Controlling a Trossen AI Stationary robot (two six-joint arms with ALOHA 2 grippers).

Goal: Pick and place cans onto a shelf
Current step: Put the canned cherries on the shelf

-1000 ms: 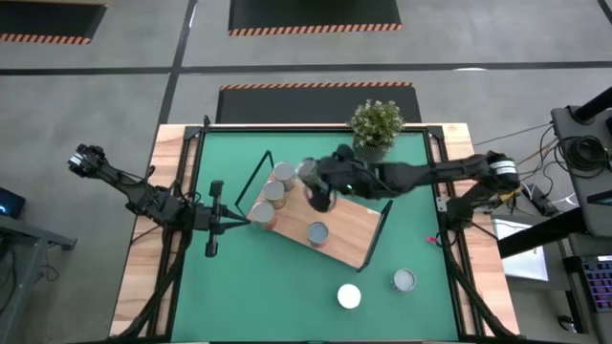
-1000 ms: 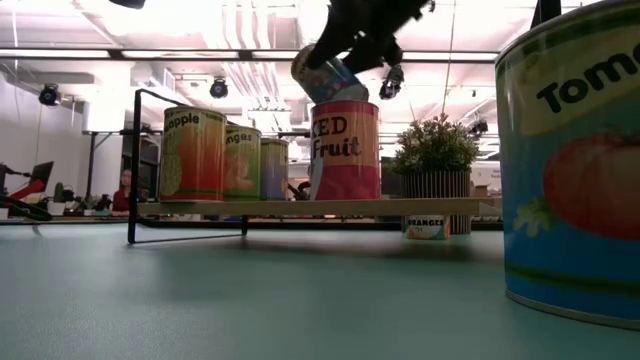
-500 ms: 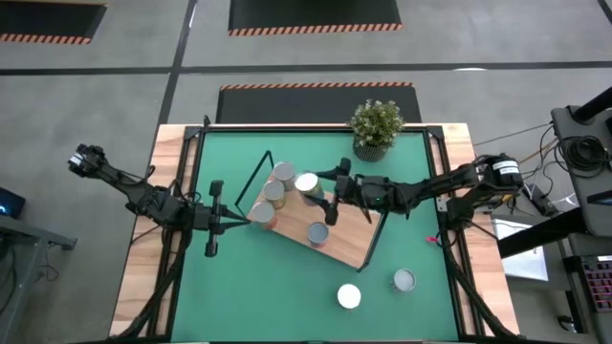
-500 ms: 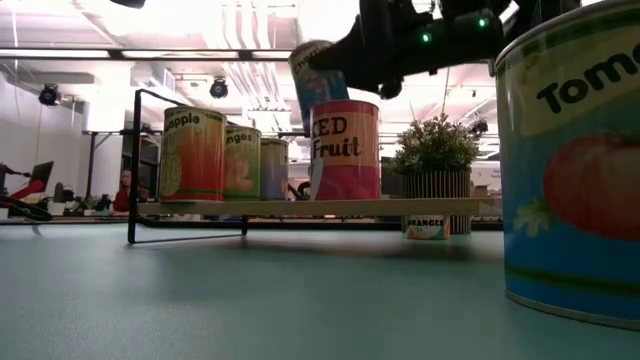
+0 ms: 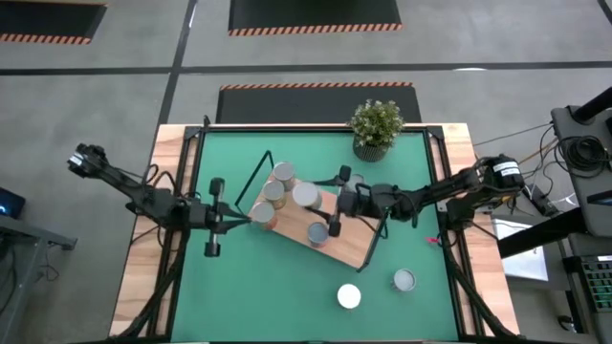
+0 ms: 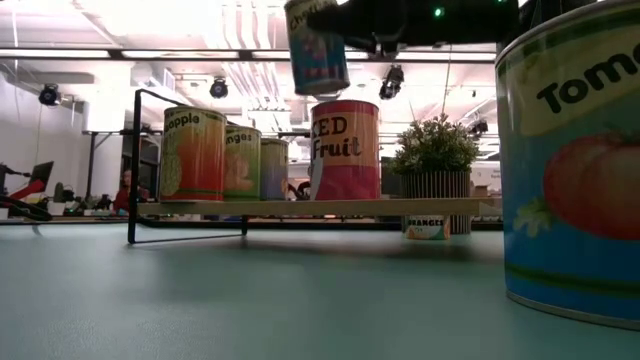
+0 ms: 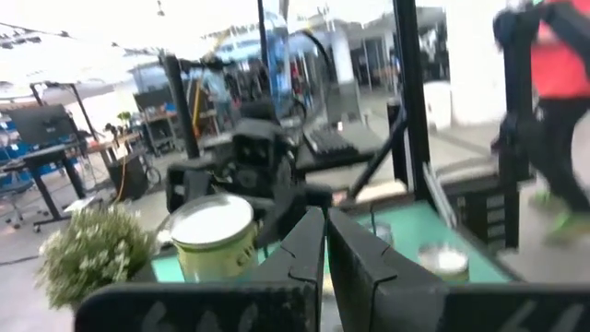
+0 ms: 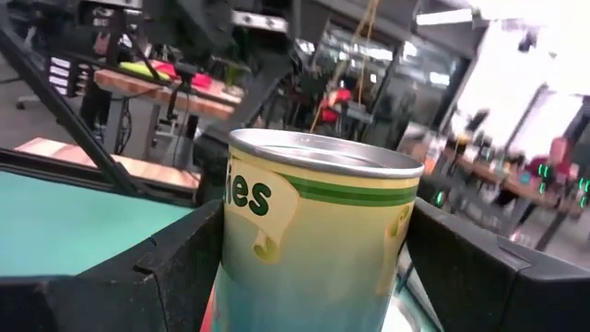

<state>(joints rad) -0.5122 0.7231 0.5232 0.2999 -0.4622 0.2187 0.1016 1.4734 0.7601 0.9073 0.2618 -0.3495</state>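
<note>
High view, right gripper: the right gripper (image 5: 337, 202) reaches in over the shelf (image 5: 349, 235), its fingers spread wide around the held can (image 5: 306, 196), which sits at the fingertips above the board.
High view, shelved cans: just beyond the held can, farther from the right arm, three cans (image 5: 272, 194) stand in a row; a fourth can (image 5: 317, 233) stands on the board just beside the gripper, toward the near table edge.
High view, cans left: a white-topped can (image 5: 349, 296) and a silver-topped can (image 5: 404, 279) wait on the green mat (image 5: 287, 296), well apart from the gripper.
High view, left gripper: the left gripper (image 5: 214, 218), fingers pressed together on nothing, waits at the far end of the shelf from the right gripper.
Progress: by my judgement four cans are placed, a fifth is still held well above the shelf, and at least two are left.
Low view: the held can (image 6: 317, 48) hangs clear above the board, over a red can (image 6: 345, 150) reading "ED Fruit". An orange can (image 6: 193, 153) reads "apple"; the big near can (image 6: 570, 160) reads "Tom". A small can (image 6: 426, 228) behind the shelf reads "ORANGES".
Left wrist view: the shut fingers (image 7: 309, 254) point to the right of the held can (image 7: 215, 238) and the potted plant (image 7: 88, 254). A person shows in the room beyond.
Right wrist view: the can (image 8: 313, 244) fills the gap between the dark fingers (image 8: 180, 267); its label shows "ies".
</note>
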